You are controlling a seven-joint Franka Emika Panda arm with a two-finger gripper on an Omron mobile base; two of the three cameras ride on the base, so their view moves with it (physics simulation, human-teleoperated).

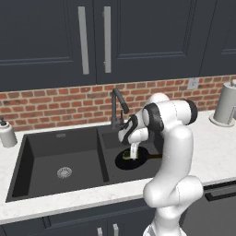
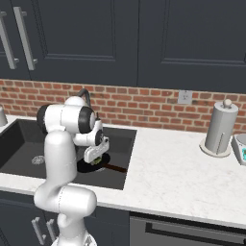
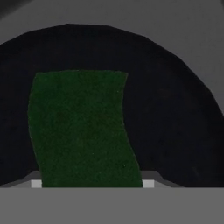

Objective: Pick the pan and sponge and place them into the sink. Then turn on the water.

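1. In the left base view the pan (image 1: 131, 159) lies on the floor of the right basin of the sink (image 1: 27, 152), just right of the frame's centre, with its thin handle pointing right toward the arm's white column.
2. The sponge (image 1: 127, 155) shows as a small yellow-green patch over the pan, directly under the gripper (image 1: 133, 156), which hangs nearly straight down into the basin.
3. In the right base view the same group sits left of centre: gripper (image 2: 97, 161) low over the pan (image 2: 91, 168), sponge (image 2: 98, 161) at the fingertips, the handle pointing toward the frame's centre.
4. The hand view looks straight onto the dark green face of the sponge (image 3: 81, 127), which runs up from the bottom edge with the black pan (image 3: 175, 113) all round it.
5. The jaws stand about sponge-wide with one tip on each side of the block, so the hand looks to be holding the sponge; whether it already rests on the pan I cannot tell.
6. Judged as handling: the sponge is light, soft and squashy, best pinched across its short sides; a gentle grip suffices.
7. The pan is stiff, heavier and smooth, and is best taken by the handle or rim.
8. The faucet (image 1: 118, 107) stands behind the basin at centre; its lever remains to be worked.
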